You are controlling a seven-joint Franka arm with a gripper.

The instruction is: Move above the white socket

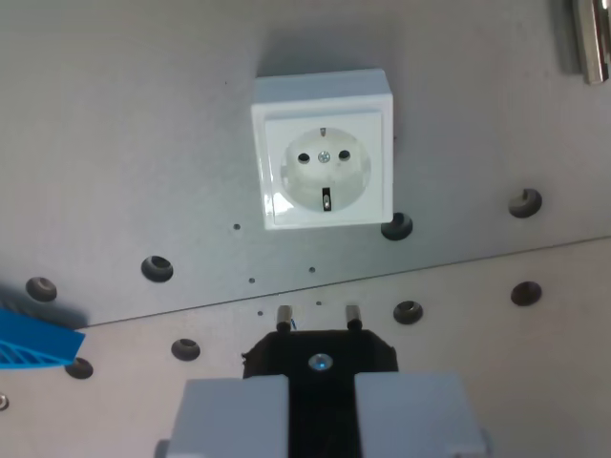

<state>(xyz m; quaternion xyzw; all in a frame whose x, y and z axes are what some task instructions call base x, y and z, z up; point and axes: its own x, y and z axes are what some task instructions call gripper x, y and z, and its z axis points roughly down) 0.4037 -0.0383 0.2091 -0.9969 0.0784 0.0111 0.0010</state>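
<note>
The white socket (324, 150) is a square wall-type outlet mounted on the grey plate (124, 143), in the upper middle of the wrist view. Its round recess shows two pin holes, a centre screw and earth clips. At the bottom centre my gripper (321, 401) is shut on a black plug (320, 358). The plug's two metal pins (284, 316) point up the picture toward the socket. Pale grey fingers (239, 415) clamp the plug body from both sides. The plug's pins lie well short of the socket, with bare plate between them.
Several round mounting holes (157, 267) dot the plate. A seam runs diagonally between two plate sections. A blue part (33, 339) pokes in at the wrist view's left edge. A metal bar (592, 38) shows at the top of the wrist view's right.
</note>
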